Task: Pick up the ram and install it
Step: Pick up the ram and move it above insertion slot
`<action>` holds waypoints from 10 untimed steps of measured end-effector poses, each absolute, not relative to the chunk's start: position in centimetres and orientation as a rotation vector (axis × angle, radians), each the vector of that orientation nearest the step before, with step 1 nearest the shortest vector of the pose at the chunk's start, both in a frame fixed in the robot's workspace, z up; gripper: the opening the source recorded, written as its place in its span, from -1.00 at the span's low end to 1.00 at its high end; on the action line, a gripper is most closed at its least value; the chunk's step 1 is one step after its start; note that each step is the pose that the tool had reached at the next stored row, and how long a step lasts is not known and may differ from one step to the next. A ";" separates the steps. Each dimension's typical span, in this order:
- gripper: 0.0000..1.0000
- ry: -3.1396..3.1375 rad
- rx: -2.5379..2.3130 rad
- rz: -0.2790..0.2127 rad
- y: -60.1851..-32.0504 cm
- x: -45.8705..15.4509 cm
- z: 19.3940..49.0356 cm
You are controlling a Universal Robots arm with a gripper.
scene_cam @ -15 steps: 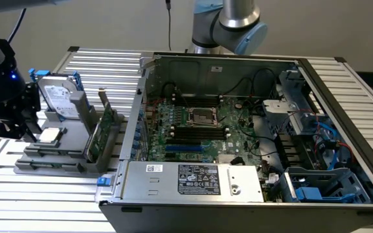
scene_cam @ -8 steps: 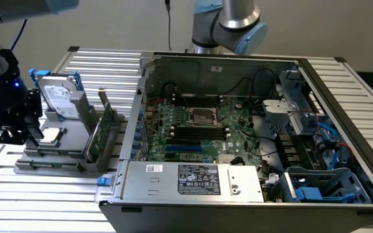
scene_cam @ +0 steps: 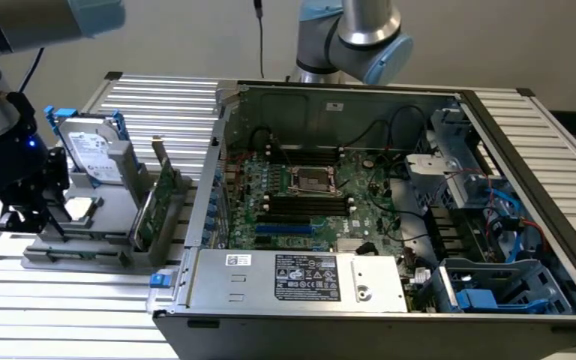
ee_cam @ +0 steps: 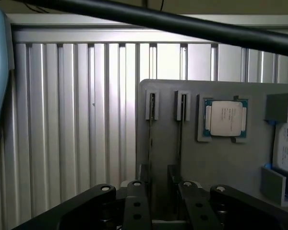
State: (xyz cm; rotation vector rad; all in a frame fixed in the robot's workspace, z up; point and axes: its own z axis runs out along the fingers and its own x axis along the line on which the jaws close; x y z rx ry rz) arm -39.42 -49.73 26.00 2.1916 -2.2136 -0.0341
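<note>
On the exterior view's left, over the slatted tabletop point(scene_cam: 68, 315): a black end effector point(scene_cam: 33, 223), fingers partly open, holding nothing. Right below it, a gray holder point(scene_cam: 78, 259). In the wrist view, the ram point(ee_cam: 150, 127) up on its thin edge in a narrow slot of that holder, under the open fingers point(ee_cam: 137, 203), not touched. Just beside it, a second thin stick point(ee_cam: 181, 127) in its own slot. Next along, a square silver chip point(ee_cam: 225, 119), then a silver hard drive point(scene_cam: 93, 154) with blue rails, then a green card point(scene_cam: 158, 202) standing up. Farther right, the open computer case point(scene_cam: 553, 232) with its motherboard point(scene_cam: 313, 225) and black slots point(scene_cam: 308, 201).
</note>
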 end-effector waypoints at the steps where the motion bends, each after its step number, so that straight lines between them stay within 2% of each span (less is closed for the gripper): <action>1: -0.40 -2.214 2.192 -0.034 -49.8 -39.4 25.8; 10: -0.40 -2.214 2.192 -0.034 -50.1 -39.4 24.2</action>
